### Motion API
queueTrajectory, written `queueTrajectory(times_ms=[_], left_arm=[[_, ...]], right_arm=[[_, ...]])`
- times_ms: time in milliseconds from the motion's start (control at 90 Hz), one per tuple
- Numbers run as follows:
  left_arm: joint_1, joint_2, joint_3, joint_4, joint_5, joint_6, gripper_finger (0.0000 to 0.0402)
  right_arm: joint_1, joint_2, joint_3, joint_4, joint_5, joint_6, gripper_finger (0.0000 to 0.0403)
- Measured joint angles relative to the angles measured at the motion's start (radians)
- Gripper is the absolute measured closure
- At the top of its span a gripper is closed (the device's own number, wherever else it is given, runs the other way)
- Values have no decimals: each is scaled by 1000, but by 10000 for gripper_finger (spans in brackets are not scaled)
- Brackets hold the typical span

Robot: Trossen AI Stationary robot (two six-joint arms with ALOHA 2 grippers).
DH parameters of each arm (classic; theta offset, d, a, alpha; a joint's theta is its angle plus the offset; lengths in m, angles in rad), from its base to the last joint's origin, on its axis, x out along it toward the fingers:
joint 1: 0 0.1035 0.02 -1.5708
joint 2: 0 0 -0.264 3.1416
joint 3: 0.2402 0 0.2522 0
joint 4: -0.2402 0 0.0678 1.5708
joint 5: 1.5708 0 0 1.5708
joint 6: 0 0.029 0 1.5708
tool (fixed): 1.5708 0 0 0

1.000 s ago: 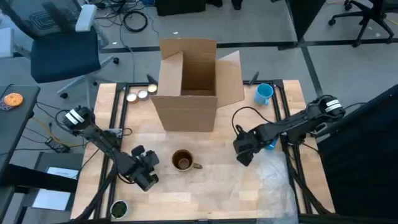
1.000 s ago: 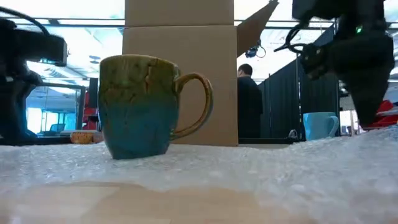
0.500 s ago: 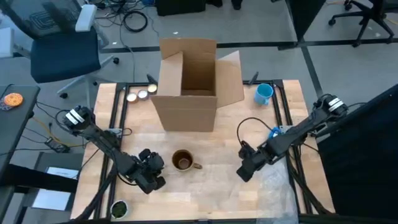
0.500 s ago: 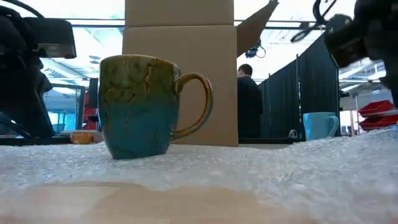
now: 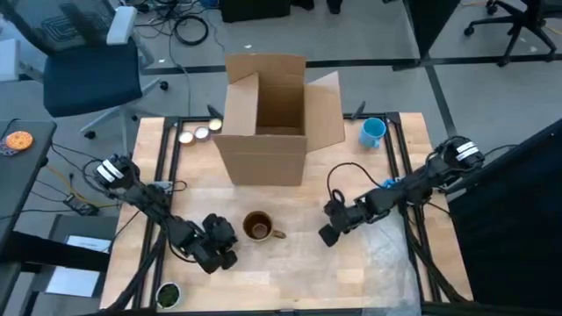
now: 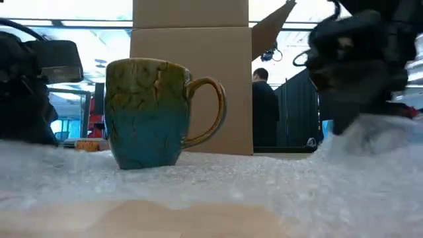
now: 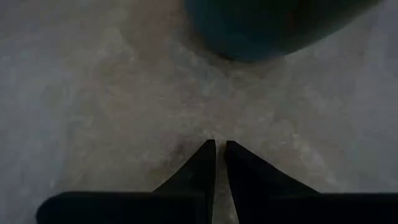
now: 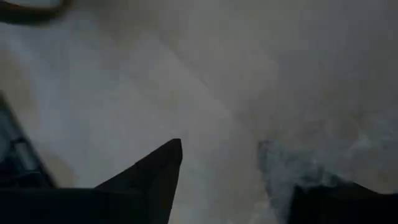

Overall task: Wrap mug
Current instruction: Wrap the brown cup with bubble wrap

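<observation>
Left gripper [image 5: 221, 246] sits low just left of the mug [image 5: 257, 226], its fingers pinched nearly together on the bubble wrap [image 6: 264, 198]; I have crept it closer over the last second. Mug stands upright mid-sheet. Right gripper [image 5: 328, 233] has swung in toward the mug, fingers spread; it may be lifting the wrap's edge, starting the fold.

One camera looks straight down on the whole counter [image 5: 290, 272], another sits at counter height close before the mug [image 6: 155, 112], which both share, and each wrist camera faces down near the wrap.
</observation>
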Motion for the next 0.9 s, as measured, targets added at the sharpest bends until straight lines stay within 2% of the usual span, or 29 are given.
queueTrajectory(times_ms=[133, 289, 333, 422, 578, 778, 900], left_arm=[[0, 31, 0, 113, -14, 39, 375], [0, 41, 0, 173, 21, 85, 375], [0, 39, 0, 175, 46, 101, 375], [0, 38, 1, 175, 94, 128, 375], [-1, 38, 1, 172, 103, 131, 375], [-1, 39, 0, 169, 110, 136, 375], [0, 9, 0, 165, 217, 149, 375]], right_arm=[[-22, -1, 37, -32, 21, -144, 261], [-27, -1, 104, -179, 24, -256, 371], [-26, -1, 133, -239, 26, -283, 389], [-26, -1, 205, -376, 69, -326, 394], [-26, -1, 340, -574, 196, -424, 401], [-26, -1, 403, -532, 220, -515, 403], [-21, -1, 403, -478, 223, -547, 403]])
